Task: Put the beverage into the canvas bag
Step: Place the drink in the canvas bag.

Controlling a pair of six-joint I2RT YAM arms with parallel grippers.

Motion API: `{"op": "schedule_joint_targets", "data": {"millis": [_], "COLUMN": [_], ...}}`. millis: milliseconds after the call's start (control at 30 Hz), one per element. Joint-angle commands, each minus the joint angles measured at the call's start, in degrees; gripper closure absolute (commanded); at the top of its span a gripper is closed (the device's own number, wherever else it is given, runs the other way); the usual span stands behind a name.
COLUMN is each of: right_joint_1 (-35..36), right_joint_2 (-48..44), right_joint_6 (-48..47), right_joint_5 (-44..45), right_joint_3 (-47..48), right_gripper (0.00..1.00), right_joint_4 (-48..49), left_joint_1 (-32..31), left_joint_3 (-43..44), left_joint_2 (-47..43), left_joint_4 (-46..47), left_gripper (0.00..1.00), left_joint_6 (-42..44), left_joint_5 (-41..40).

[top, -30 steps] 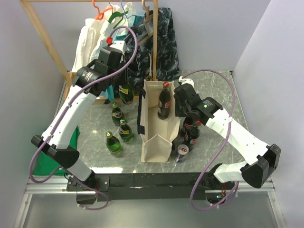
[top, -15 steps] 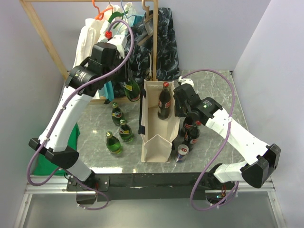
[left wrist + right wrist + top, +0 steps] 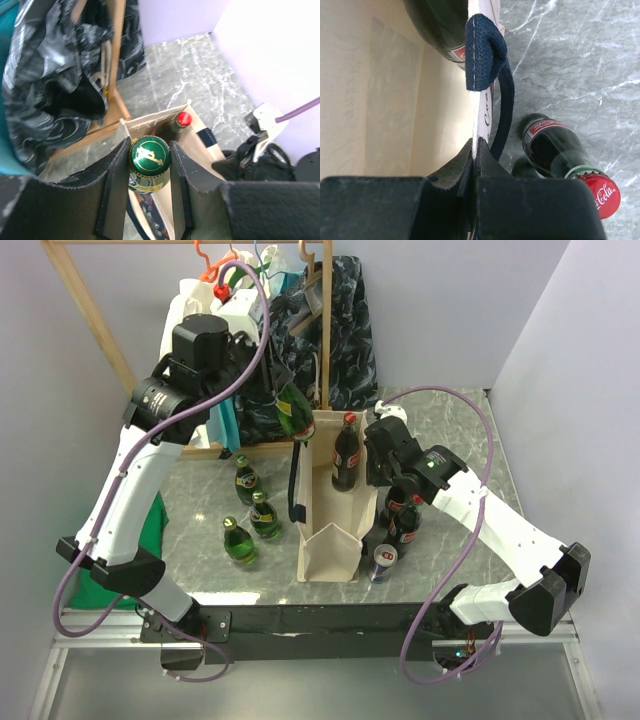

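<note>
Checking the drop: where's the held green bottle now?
Top view: the green bottle hangs in the left end effector, above the far rim of the canvas bag.

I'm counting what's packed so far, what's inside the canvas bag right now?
One dark bottle with a red cap stands at the far end of the canvas bag. Nearer, only bare fabric shows; the floor close behind the near wall is hidden.

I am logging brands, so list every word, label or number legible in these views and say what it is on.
"Coca-Cola": on the red cap of the cola bottle outside the canvas bag.
"Co": script fragment along the bag's edge; the rest is hidden.
On the green bottle, cap: gold emblem, no readable words.
Bottle labels in the top view: too small to read.
</note>
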Motion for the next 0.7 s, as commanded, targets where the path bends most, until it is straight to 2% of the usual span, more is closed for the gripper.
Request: {"op": "schedule_joint_targets", "data": {"millis": [0, 300, 667], "right_joint_1": [0.64, 0.64, 0.73], "right_joint_2": [-0.18, -0.1, 0.16], "right_joint_6": [0.7, 0.78, 0.7], "right_joint_5": [-0.16, -0.16, 0.1], "right_joint_3": [-0.62, -0.45, 0.61], "right_gripper": [1.0, 1.0, 1.0], "right_joint_4": [1.28, 1.28, 1.02], "left_joint_1": [-0.25, -1.92, -4.99], "left_joint_3": [4.06, 2.48, -1.56], "left_joint_2": [-3.23, -0.86, 1.7], "left_joint_4": [12.75, 14.85, 16.35], "left_gripper": [0.99, 0.99, 0.99], "left_joint_6": [-0.02, -1.08, -0.99], "left_joint_5": [4.21, 6.5, 4.04]}}
